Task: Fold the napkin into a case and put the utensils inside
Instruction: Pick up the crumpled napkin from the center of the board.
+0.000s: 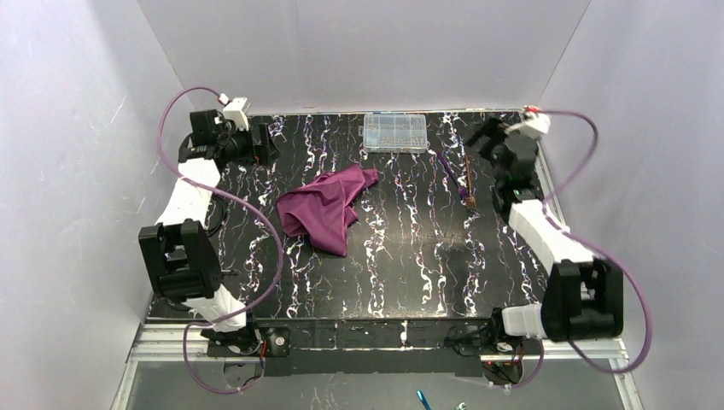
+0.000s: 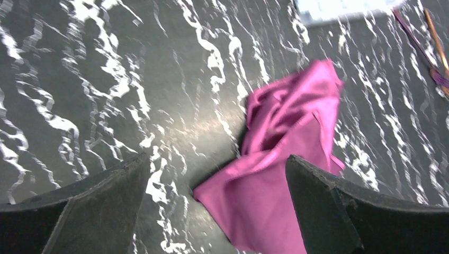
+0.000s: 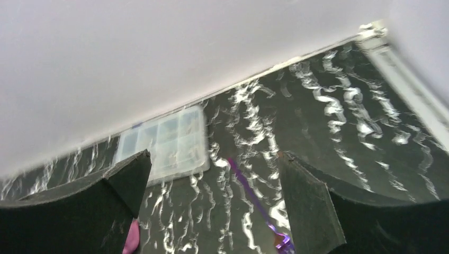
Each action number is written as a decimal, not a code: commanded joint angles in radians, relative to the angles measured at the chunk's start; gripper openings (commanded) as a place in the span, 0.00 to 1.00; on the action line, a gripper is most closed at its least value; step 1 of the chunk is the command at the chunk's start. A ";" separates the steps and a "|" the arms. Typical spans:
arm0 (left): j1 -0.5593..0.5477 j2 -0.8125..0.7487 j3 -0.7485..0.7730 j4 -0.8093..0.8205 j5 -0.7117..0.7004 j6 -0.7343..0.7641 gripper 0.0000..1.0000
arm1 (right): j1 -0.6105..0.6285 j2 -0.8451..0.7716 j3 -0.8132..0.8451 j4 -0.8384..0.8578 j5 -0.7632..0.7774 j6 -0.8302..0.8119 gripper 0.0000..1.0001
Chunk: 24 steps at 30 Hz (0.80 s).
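Hovering empty, jaws apart, the left tool point(image 2: 216, 159) faces the crumpled napkin point(image 2: 286, 132), likely to spread it, and the right tool point(image 3: 214, 156) faces the utensils point(image 3: 253, 198).

One camera hangs high at the near edge, looking down on the whole table point(image 1: 410, 273). The wrist cameras skim close over it — both catch the purple stick point(image 3: 254, 198).

compartment box point(image 2: 344, 9) cut off by top edge; purple utensil point(image 3: 254, 198) blurred, tip shape unclear
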 commanded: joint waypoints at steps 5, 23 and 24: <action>0.002 0.152 0.233 -0.592 0.134 0.128 0.98 | 0.400 0.379 0.543 -0.453 -0.390 -0.206 0.97; 0.002 0.279 0.333 -0.794 0.136 0.394 0.85 | 0.546 0.902 0.945 -0.612 -0.795 -0.271 0.76; 0.002 0.285 0.336 -0.801 0.134 0.402 0.84 | 0.546 0.910 0.946 -0.606 -0.801 -0.268 0.74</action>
